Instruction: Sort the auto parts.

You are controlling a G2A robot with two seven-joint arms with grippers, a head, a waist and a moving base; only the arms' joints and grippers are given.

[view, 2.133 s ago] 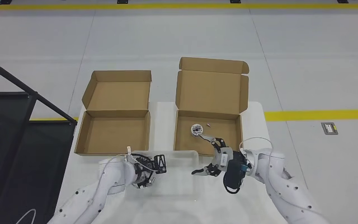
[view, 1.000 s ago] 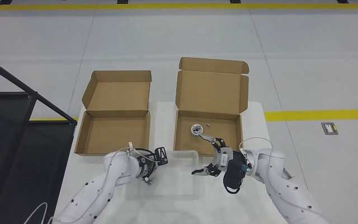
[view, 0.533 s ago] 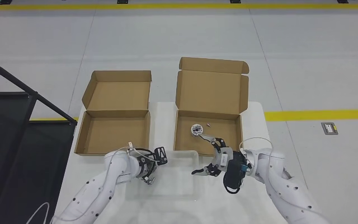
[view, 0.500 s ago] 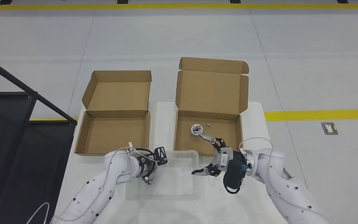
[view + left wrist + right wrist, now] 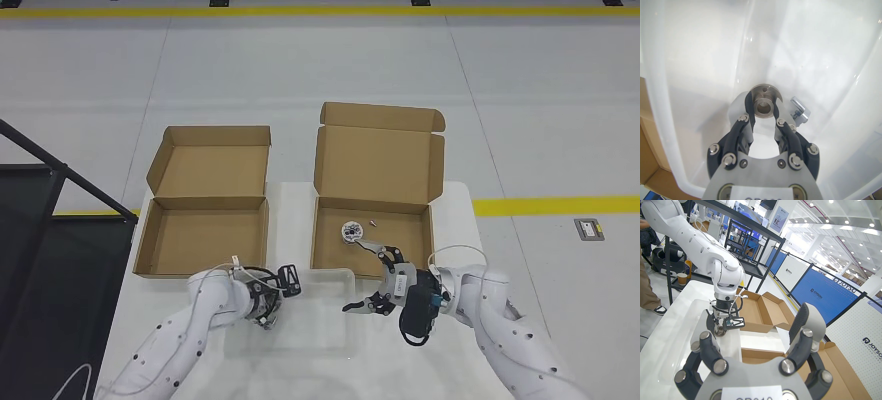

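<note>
My left gripper [image 5: 763, 108] is closing on a brass-grey flanged metal bushing [image 5: 763, 103] low inside a translucent white bin [image 5: 702, 56]. A small chrome part [image 5: 800, 112] lies just beside the bushing on the bin floor. From above, the left gripper [image 5: 265, 312] is at the bin's left end, near the front of the left cardboard box [image 5: 200, 240]. My right gripper [image 5: 365, 278] hangs open and holds nothing at the front edge of the right cardboard box [image 5: 375, 165], which holds a small round part [image 5: 350, 232]. In the right wrist view the right gripper [image 5: 757, 321] faces the left gripper [image 5: 718, 330].
The two open cardboard boxes stand side by side at the back of the white table [image 5: 455, 200], lids folded back. The left box has nothing in it. A tiny piece [image 5: 371, 222] lies near the round part. A black frame [image 5: 60, 180] stands at the left.
The left arm has shifted slightly toward the boxes over the last two seconds and has been nearly still since. The right arm has not moved.
</note>
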